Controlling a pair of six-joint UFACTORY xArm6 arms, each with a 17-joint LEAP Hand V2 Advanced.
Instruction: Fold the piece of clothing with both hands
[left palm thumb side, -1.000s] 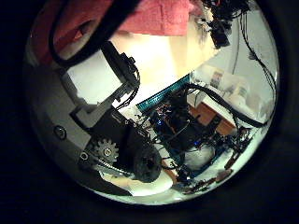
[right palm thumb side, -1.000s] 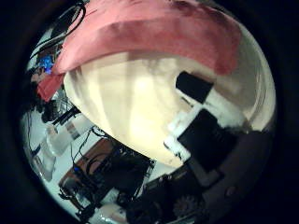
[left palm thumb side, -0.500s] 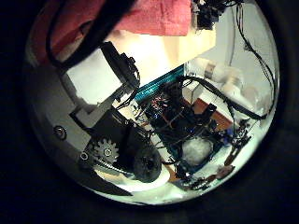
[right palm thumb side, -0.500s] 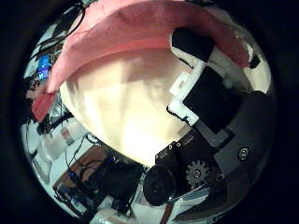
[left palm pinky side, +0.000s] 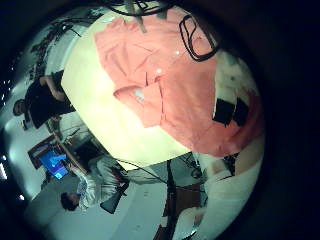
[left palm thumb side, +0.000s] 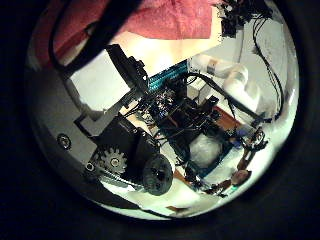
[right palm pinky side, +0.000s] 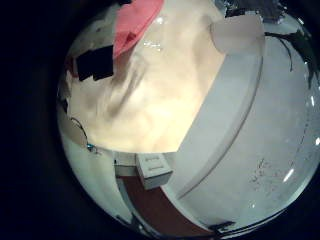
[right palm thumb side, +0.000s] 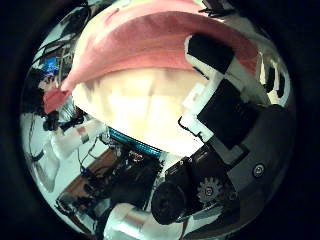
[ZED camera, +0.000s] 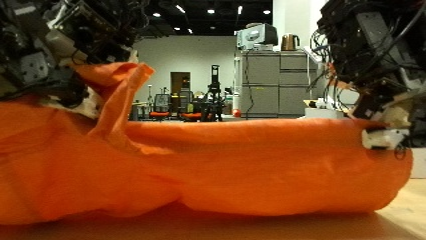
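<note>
In the outside view an orange garment (ZED camera: 213, 165) lies in a long heap across the wooden table (ZED camera: 266, 228). My left hand (ZED camera: 53, 50) is at one end, where a corner of the cloth (ZED camera: 117, 80) stands raised beside its curled fingers. My right hand (ZED camera: 380, 95) is at the other end, with a white fingertip (ZED camera: 386, 138) on the lifted cloth edge. The left little finger side palm view shows the garment (left palm pinky side: 170, 80) spread on the table with dark fingertips (left palm pinky side: 228, 110) on it. The right thumb side palm view shows the cloth (right palm thumb side: 140, 40) close, with a finger (right palm thumb side: 215, 55) over its edge.
A grey cabinet (ZED camera: 273, 85) stands behind the table. The left thumb side palm view shows electronics and cables (left palm thumb side: 200, 130) beyond the table edge. The right little finger side palm view shows bare table (right palm pinky side: 170, 90), a strip of garment (right palm pinky side: 135, 30) and a white panel (right palm pinky side: 240, 120).
My right hand's fingers have curled in over the cloth edge, and the cloth fills more of that palm view. The left thumb side view has shifted a little.
</note>
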